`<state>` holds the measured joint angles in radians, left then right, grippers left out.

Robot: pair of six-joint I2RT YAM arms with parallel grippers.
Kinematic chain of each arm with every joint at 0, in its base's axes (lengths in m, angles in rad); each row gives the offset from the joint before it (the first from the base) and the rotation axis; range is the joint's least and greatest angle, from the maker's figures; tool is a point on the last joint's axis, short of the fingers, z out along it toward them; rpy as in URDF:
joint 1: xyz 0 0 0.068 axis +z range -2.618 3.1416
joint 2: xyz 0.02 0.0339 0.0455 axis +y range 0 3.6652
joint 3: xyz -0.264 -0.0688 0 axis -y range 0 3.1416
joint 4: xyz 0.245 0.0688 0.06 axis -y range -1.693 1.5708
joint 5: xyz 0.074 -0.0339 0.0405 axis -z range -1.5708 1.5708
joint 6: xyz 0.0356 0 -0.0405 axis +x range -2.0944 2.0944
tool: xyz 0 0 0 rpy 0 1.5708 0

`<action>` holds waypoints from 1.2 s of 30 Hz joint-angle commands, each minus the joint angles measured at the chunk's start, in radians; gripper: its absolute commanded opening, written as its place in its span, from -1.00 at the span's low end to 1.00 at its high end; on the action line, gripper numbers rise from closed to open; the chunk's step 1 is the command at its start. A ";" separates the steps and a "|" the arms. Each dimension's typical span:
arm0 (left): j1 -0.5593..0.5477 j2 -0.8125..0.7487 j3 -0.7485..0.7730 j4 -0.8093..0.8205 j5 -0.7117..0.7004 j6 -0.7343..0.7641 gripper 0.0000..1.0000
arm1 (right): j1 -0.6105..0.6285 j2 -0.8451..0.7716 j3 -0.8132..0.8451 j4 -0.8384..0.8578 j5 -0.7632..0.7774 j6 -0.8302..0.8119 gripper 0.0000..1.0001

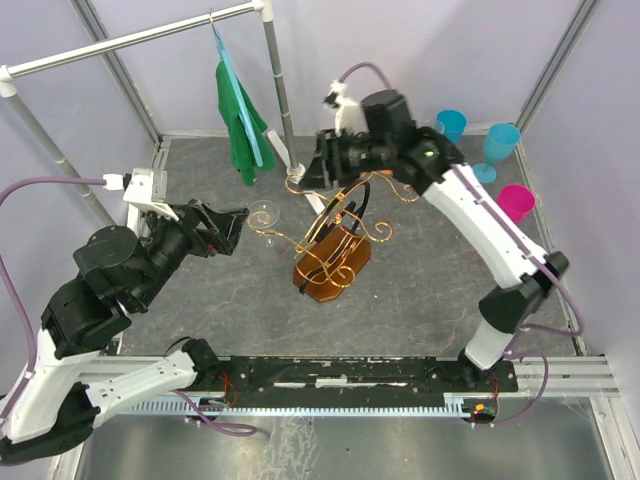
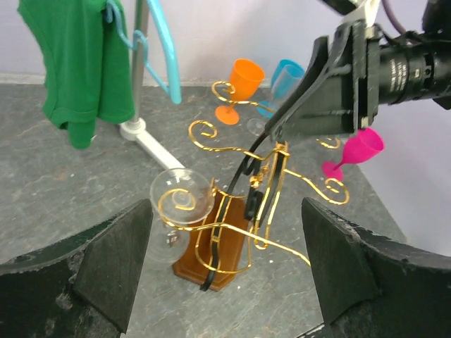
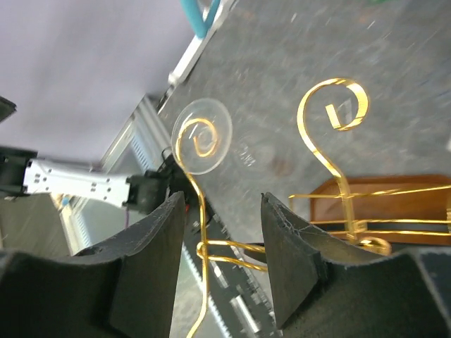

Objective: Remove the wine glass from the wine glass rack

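Clear wine glass [image 1: 263, 213] hangs on a scroll arm of the gold wine glass rack [image 1: 335, 250], mid tabletop [image 1: 420, 290], toward the left edge. Its foot faces the left pincer [image 1: 240, 229], open and nearer. The right pincer [image 3: 222, 211], jaws apart, straddles a rack wire.

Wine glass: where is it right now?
Top external view, left of centre: the wine glass hangs on a left scroll arm of the wine glass rack, just ahead of the open left gripper.
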<state>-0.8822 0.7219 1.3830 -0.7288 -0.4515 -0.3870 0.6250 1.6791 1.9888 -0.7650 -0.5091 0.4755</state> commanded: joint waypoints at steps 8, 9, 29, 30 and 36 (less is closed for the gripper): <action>0.001 0.189 0.191 -0.385 -0.371 -0.225 0.79 | 0.135 0.060 0.096 -0.056 -0.026 0.074 0.12; 0.002 0.213 0.205 -0.426 -0.380 -0.245 0.72 | 0.135 0.051 0.092 -0.056 -0.016 0.067 0.13; 0.047 0.288 0.092 -0.046 0.220 -0.245 -0.07 | 0.129 -0.163 -0.018 -0.086 0.136 -0.004 0.21; 0.071 0.302 0.096 -0.026 0.265 -0.234 -0.05 | 0.128 -0.167 -0.023 -0.086 0.136 -0.006 0.21; 0.509 0.375 0.151 0.025 0.716 -0.249 -0.10 | 0.110 -0.197 -0.031 -0.108 0.166 -0.029 0.21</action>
<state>-0.6083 1.0798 1.4738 -0.8043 -0.0776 -0.6392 0.7513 1.5230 1.9598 -0.8783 -0.3794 0.4793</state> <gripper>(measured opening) 0.469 0.605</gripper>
